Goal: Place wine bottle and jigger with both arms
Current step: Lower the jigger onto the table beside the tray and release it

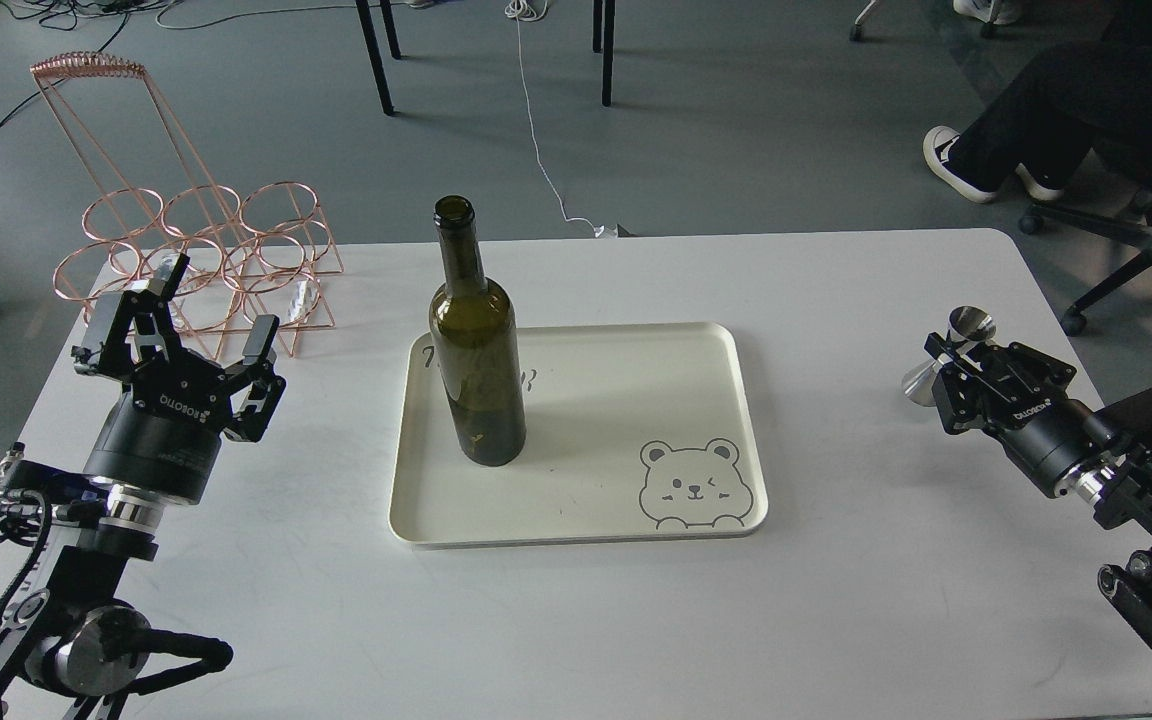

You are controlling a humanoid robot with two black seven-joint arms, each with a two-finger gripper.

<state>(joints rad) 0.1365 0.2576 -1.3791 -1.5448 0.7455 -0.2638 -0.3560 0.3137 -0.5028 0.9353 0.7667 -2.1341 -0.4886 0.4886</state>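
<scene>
While the bottle (476,350) already stands upright on the tray's (726,420) left part, the jigger (948,352) is pinched in the right gripper (954,372), far right; I judge it goes to the tray next. The left gripper (191,335) is spread, empty
</scene>
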